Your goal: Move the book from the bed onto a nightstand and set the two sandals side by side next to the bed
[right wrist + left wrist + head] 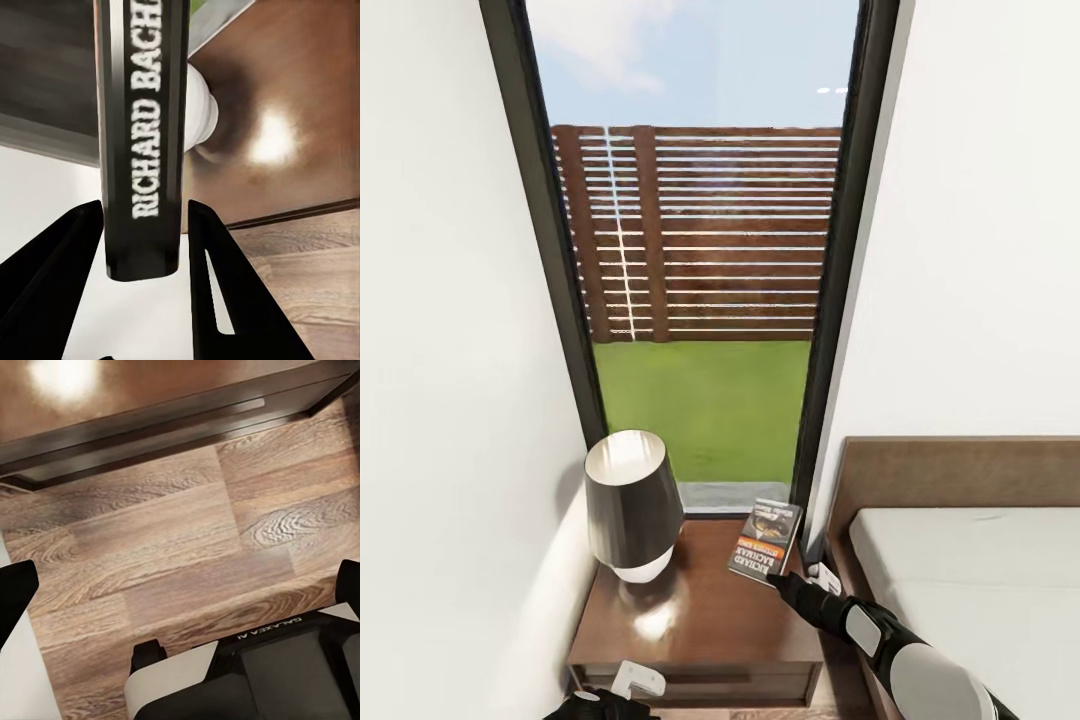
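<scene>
My right gripper (pixel 785 577) is shut on the book (pixel 765 540), a dark paperback with an orange band. It holds the book tilted over the right rear part of the dark brown nightstand (pixel 700 620). In the right wrist view the book's spine (pixel 142 150) stands between the two black fingers (pixel 217 285), with the glossy nightstand top (pixel 300 112) behind it. My left gripper (pixel 622 692) hangs low in front of the nightstand, open and empty (pixel 180 592). The bed (pixel 970 580) lies to the right. The sandals are out of view.
A dark-shaded lamp (pixel 632 505) with a white base (pixel 202 105) takes the nightstand's left half. A tall dark-framed window (pixel 700 300) rises behind it, between white walls. Wood-plank floor (pixel 187 547) runs along the nightstand's front (pixel 150 420).
</scene>
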`<state>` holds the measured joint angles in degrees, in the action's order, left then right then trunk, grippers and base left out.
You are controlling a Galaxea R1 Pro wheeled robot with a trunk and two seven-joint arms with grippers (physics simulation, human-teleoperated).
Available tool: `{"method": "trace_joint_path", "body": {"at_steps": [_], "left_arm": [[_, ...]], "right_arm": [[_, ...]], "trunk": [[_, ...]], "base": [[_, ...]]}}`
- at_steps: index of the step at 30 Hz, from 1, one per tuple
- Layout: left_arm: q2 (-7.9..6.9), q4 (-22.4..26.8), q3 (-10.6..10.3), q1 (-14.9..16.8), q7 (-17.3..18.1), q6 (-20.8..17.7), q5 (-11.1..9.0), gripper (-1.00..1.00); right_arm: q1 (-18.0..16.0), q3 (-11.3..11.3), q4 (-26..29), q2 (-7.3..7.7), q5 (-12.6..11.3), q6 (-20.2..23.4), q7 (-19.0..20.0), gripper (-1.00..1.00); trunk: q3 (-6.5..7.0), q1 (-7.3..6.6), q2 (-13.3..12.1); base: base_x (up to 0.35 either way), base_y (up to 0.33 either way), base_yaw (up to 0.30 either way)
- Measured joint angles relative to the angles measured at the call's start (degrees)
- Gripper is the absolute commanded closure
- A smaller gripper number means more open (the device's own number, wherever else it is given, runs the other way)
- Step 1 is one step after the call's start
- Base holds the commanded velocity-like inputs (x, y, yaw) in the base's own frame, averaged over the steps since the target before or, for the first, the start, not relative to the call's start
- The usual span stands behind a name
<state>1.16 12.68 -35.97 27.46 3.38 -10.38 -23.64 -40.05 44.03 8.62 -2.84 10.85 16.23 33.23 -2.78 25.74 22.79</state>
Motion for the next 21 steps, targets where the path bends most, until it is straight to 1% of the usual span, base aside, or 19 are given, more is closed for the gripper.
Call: {"method": "trace_joint_path", "body": {"at_steps": [21], "left_arm": [[0.01, 0.0, 0.0, 0.0, 0.0, 0.1, 0.0, -1.00]], "right_arm": [[0.0, 0.0, 0.0, -0.18, 0.0, 0.0, -0.3, 1.00]], "trunk": [[0.00, 0.00, 0.0]], "base": [[0.006, 0.000, 0.000]]}}
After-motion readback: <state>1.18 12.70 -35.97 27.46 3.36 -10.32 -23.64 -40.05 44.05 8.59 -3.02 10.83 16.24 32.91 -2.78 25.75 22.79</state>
